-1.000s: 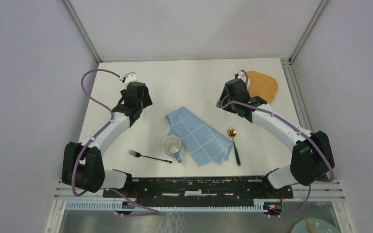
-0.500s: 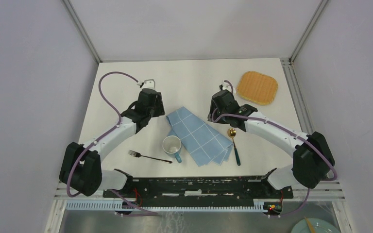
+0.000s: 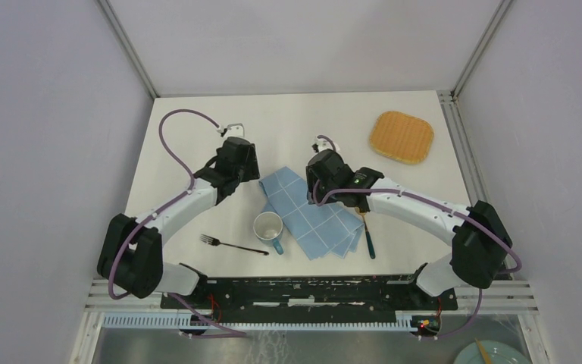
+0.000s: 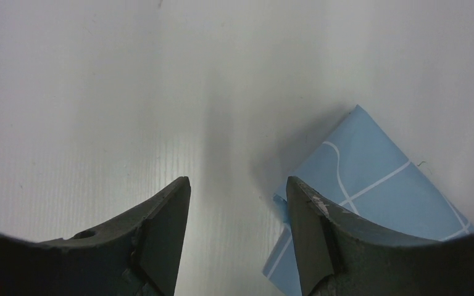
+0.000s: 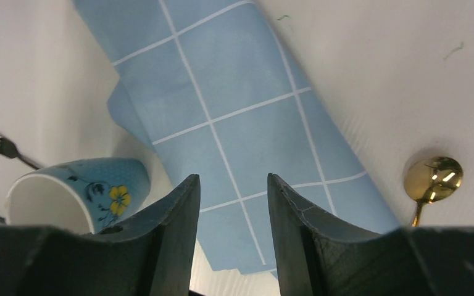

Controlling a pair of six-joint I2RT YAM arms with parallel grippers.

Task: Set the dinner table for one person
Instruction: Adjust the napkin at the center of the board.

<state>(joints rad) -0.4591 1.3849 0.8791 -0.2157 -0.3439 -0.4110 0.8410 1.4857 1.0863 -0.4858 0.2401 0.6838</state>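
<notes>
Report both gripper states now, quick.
Left gripper: open, holding nothing, by a corner of the blue cloth.
Right gripper: open, holding nothing, above the blue cloth.

- dinner table: white, matte, rectangular.
- blue checked cloth: folded, lying near the centre.
- mug: upright, at the cloth's left edge.
- fork: left of the mug.
- spoon: at the cloth's right edge.
- woven mat: far right corner.

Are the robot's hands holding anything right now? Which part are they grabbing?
Nothing is held. The left gripper has its fingers apart over the table, beside the blue cloth; the right gripper is open above the cloth.
</notes>
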